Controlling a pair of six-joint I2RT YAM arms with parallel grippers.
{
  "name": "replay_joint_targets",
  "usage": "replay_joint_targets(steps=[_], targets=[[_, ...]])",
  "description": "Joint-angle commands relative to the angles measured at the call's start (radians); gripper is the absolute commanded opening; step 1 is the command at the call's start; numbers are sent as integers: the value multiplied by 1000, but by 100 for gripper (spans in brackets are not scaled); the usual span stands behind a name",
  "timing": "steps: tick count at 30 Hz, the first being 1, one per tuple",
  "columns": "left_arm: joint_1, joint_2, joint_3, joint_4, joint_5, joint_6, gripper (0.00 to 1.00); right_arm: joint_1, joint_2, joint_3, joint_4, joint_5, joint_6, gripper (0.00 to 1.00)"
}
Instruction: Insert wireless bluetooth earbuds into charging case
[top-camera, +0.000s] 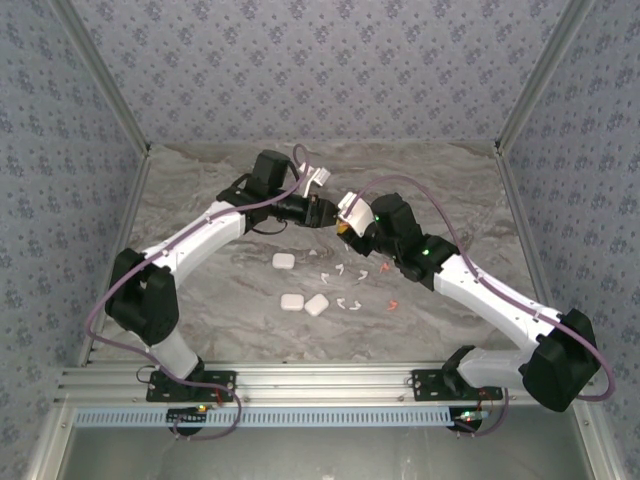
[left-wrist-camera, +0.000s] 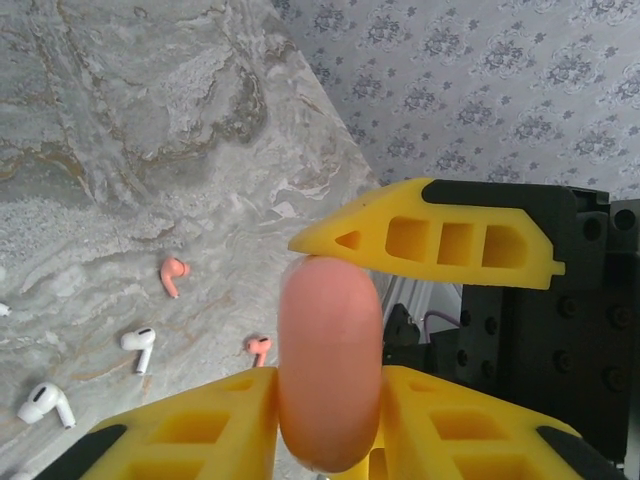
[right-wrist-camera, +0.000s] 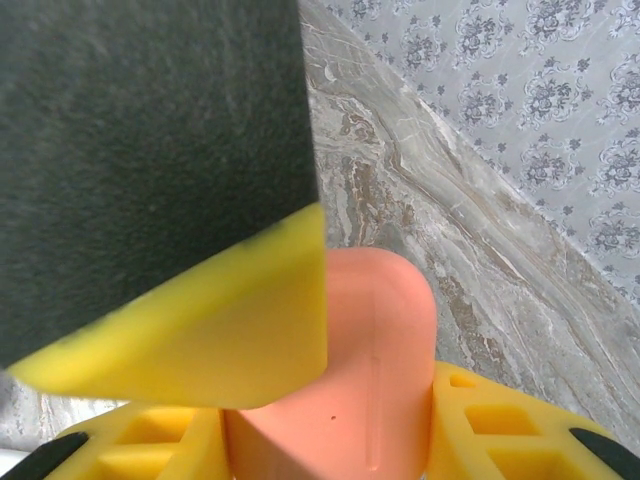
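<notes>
Left wrist view shows you left gripper (left-wrist-camera: 330, 378) and right gripper (right-wrist-camera: 330, 405) both clamped on the coral case (left-wrist-camera: 330, 340), earbuds (left-wrist-camera: 140, 346) at nine o'clock.

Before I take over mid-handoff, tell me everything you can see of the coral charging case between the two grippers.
The coral charging case is a smooth plastic pillbox with rounded corners, salmon-pink all over and matte-looking. A thin straight seam runs along one face with a tiny dark dot beside it, and the lid looks closed. It is held up off the table, its rounded end pointing away from each wrist camera. The right gripper clamps it, and the left gripper presses on its sides too.
</notes>
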Motion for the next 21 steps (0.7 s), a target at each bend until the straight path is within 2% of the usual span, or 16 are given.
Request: replay_joint_targets(steps=[1, 6, 11, 13, 15, 18, 21], targets=[[-6, 17, 36, 30, 43, 1, 29, -7, -7, 3, 1, -53, 23, 35], [-6, 7, 29, 58, 32, 1, 25, -41, -6, 23, -58, -128, 58, 40], [0, -33, -25, 148, -15, 0, 19, -110, -29, 27, -104, -262, 107, 60], [9, -69, -90, 250, -53, -19, 16, -150, -50, 18, -113, -346, 132, 74], [21, -107, -171, 376, -101, -49, 13, -203, -74, -2, -96, -441, 175, 84], [33, -167, -304, 584, -176, -84, 12, -294, -120, -47, -26, -580, 265, 93], [32, -218, -402, 734, -228, -85, 10, -365, -154, -96, 73, -684, 365, 95]])
